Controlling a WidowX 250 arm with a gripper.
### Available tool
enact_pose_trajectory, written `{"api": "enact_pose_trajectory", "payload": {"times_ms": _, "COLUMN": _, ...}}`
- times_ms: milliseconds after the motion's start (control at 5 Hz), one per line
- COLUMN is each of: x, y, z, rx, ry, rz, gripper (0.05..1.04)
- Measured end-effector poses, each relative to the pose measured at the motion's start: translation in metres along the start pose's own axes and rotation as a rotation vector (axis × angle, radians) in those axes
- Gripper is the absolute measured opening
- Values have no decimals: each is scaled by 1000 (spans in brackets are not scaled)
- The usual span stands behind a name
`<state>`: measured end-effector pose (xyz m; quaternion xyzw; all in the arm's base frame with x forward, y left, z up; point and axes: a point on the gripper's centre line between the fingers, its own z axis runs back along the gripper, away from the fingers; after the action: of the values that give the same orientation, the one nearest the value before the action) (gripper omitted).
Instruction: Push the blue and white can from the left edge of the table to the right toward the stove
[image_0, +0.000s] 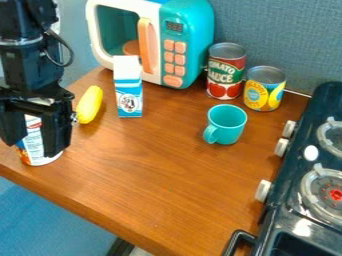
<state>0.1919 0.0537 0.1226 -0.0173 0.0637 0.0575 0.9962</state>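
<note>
My gripper (31, 149) hangs low over the left side of the wooden table (153, 190), right at the white can (33, 134). I cannot tell whether I am grasping the can or am released around or in front of it. The can is partly hidden behind my gripper, its lower end showing near the table's front left edge.

Just to the right of my gripper lies the yellow vegetable (89, 104), long and rounded. Next comes the blue and white carton (129, 92), upright in front of the microwave (188, 20). The microwave is teal and white, with an orange handle (145, 45) and orange buttons (174, 58), and an orange dish (131, 48) shows inside it.

To the right of the microwave stands the red can (226, 74), and just beside that, the yellow can (264, 92), both upright near the wall (280, 30). The teal cup (229, 122) stands upright in front of these two, its handle toward the lower left. Along the right edge is the dark stove (294, 172), with white knobs and round burners.
</note>
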Motion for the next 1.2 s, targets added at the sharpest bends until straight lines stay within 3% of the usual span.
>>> {"api": "enact_pose_trajectory", "payload": {"times_ms": 200, "x": -1, "y": 0, "z": -4, "rx": -3, "ry": 18, "rz": 0, "gripper": 1001}}
{"api": "enact_pose_trajectory", "payload": {"times_ms": 600, "x": -16, "y": 43, "z": -11, "rx": -47, "ry": -34, "rz": 176, "gripper": 1001}}
{"api": "enact_pose_trajectory", "payload": {"times_ms": 800, "x": -14, "y": 62, "z": -8, "rx": -30, "ry": -48, "rz": 193, "gripper": 1001}}
{"api": "enact_pose_trajectory", "payload": {"times_ms": 1200, "x": 5, "y": 114, "z": 18, "rx": 102, "ry": -25, "rz": 187, "gripper": 1001}}
